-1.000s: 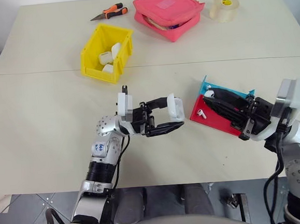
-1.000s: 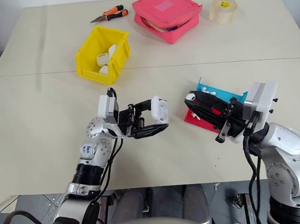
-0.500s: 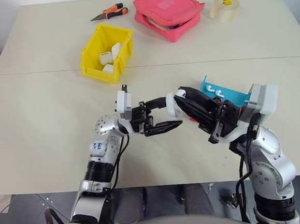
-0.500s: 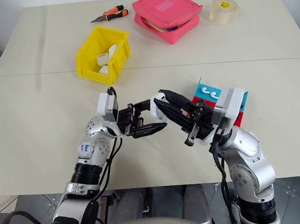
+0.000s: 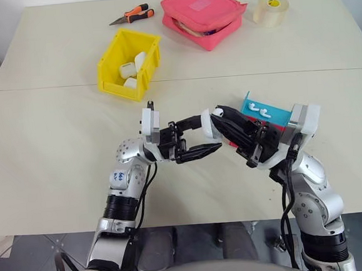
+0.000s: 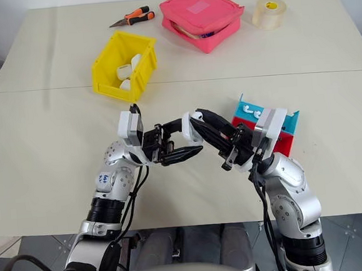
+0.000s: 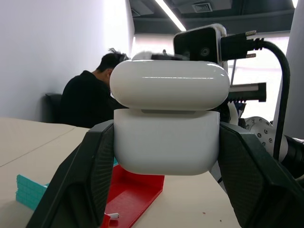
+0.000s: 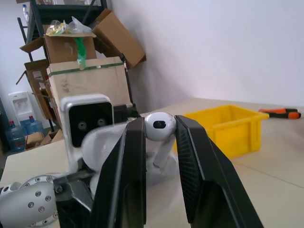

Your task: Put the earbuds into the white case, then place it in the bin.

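The table (image 5: 57, 151) carries, along its far edge, a pink pouch (image 5: 203, 14), the yellow bin (image 5: 129, 64) with several white cases inside, a tape roll (image 5: 270, 9) toward the far right corner and pliers (image 5: 132, 15). Near the right edge lies a red and blue tray (image 5: 273, 117) with two earbuds on its blue part. Above the table's middle, the left gripper (image 5: 205, 138) is clamped on the white case (image 7: 167, 121), its lid open. The right gripper (image 8: 159, 135), narrowly closed, pinches one of the earbuds (image 8: 158, 127) just beside that case.

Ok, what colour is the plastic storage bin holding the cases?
Bright yellow bin; left eye view shows it best.
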Controlling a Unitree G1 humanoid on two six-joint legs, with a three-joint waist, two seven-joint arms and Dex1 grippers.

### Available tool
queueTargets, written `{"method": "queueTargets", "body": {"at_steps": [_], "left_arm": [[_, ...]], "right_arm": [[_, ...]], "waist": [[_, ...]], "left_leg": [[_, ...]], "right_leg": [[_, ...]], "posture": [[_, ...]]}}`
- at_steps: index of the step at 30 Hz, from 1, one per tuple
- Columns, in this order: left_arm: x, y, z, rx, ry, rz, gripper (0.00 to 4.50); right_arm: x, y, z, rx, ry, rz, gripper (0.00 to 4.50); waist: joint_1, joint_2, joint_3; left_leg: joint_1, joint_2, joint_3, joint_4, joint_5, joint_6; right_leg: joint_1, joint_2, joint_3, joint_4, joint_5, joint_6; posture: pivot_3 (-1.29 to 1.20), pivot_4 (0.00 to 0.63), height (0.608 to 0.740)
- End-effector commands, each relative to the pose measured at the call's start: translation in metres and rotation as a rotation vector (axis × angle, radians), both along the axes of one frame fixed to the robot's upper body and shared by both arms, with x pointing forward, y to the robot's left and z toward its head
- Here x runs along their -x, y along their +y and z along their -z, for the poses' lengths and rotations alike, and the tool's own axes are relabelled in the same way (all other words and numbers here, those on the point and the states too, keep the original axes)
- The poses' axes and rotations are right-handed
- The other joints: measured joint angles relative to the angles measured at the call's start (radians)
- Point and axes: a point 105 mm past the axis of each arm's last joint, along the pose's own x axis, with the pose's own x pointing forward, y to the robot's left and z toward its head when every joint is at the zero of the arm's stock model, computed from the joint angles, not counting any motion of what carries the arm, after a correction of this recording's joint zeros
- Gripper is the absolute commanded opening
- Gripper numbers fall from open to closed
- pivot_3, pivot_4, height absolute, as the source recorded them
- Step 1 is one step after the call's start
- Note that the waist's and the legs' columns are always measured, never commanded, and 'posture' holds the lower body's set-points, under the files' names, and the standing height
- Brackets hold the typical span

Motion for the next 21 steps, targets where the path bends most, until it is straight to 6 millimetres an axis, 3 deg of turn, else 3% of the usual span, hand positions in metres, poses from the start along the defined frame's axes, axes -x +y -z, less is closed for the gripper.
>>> {"method": "queueTargets", "body": {"at_steps": [1,10,21], "left_arm": [[0.005,-0.004,-0.020,0.053,-0.079,0.026,2.81],[0.004,-0.006,-0.024,0.068,-0.107,0.027,2.81],[0.002,-0.007,-0.024,0.084,-0.115,0.007,2.81]], "right_arm": [[0.001,0.006,0.001,-0.004,0.012,-0.047,0.51],[-0.003,0.008,0.019,0.092,0.183,-0.112,0.51],[-0.001,-0.007,0.004,0.102,0.164,-0.108,0.51]], "waist": [[-0.001,0.000,0.000],[0.001,0.000,0.000],[0.001,0.000,0.000]], "left_leg": [[0.000,0.000,0.000,0.000,0.000,0.000],[0.000,0.000,0.000,0.000,0.000,0.000],[0.000,0.000,0.000,0.000,0.000,0.000]], "right_leg": [[0.000,0.000,0.000,0.000,0.000,0.000],[0.000,0.000,0.000,0.000,0.000,0.000],[0.000,0.000,0.000,0.000,0.000,0.000]], "posture": [[0.00,0.150,0.740],[0.00,0.150,0.740],[0.00,0.150,0.740]]}}
